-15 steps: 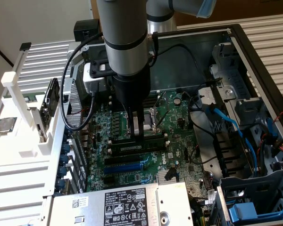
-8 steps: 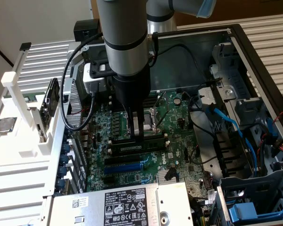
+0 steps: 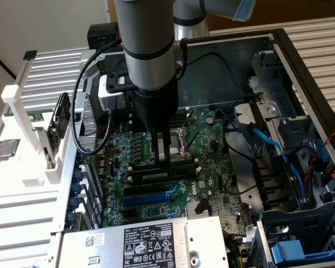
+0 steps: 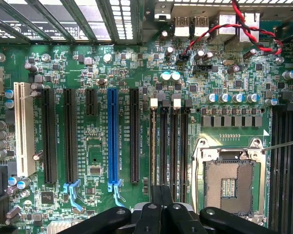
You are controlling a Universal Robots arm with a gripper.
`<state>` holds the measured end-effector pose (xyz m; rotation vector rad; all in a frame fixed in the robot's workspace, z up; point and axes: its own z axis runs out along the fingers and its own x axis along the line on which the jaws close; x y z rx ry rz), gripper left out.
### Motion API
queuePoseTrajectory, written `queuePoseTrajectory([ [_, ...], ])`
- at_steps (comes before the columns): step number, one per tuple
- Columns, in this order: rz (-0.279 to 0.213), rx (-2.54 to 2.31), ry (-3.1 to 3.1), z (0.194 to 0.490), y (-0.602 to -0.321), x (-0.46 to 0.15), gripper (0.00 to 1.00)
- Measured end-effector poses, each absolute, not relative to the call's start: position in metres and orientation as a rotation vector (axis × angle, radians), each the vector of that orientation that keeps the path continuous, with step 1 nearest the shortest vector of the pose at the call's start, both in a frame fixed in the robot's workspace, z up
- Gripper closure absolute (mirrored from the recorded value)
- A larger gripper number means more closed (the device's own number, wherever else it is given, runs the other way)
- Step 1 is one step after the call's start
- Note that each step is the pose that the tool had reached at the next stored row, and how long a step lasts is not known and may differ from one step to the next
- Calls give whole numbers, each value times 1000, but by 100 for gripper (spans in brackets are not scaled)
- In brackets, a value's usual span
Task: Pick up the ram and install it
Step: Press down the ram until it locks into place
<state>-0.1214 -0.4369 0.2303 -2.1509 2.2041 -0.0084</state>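
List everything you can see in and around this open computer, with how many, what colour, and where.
ram: one, green, in a memory slot beside the CPU socket
CPU socket: one, silver-framed, empty
long slot: one, blue, on the motherboard
motherboard: one, green, inside the open case
cables: several, blue, exterior view's right
CPU chip: one, silver, white rack, exterior view's left
gripper: one, black, shut, tips at the ram

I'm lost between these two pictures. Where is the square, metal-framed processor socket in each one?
Exterior view: the processor socket sits mid-board, partly behind the gripper, toward the exterior view's right of it.
Wrist view: the processor socket lies open and empty, beside the black memory slots.
Shared landmark: the long blue slot.
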Motion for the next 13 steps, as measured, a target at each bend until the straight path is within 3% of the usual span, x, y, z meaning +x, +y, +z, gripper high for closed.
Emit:
queuePoseTrajectory([
  [13, -8, -2151, 2204, 230, -437, -121, 90],
])
